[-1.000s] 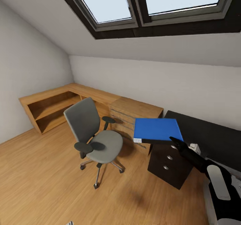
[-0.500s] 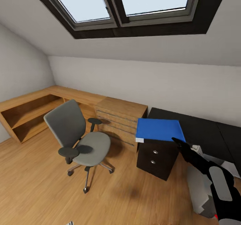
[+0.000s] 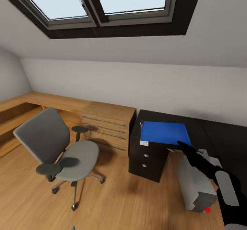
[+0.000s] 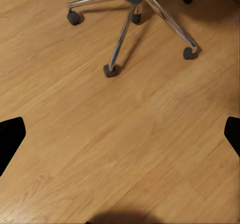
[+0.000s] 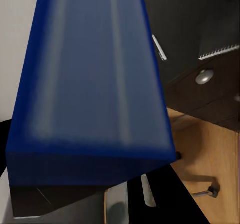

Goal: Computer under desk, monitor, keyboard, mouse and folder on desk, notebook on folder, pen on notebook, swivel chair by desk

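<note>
1. The table (image 3: 212, 130) stands at the right against the back wall (image 3: 137, 82), under the skylight (image 3: 96, 3).
2. The folder (image 3: 164, 133) is held level over the table's left end, above its drawers (image 3: 147, 158), clamped at its near right corner by the right tool (image 3: 180, 143).
3. The computer (image 3: 195, 185) stands on the floor (image 3: 113, 202) just right of the drawers, below the table's front edge and below the right arm.
4. A dresser (image 3: 108, 125) stands just left of the table, against the wall.
5. The swivel chair (image 3: 61, 151) stands on the floor left of the dresser and in front of it, well apart from the table.
6. A low shelf unit (image 3: 20, 110) runs along the wall behind the chair.
</note>
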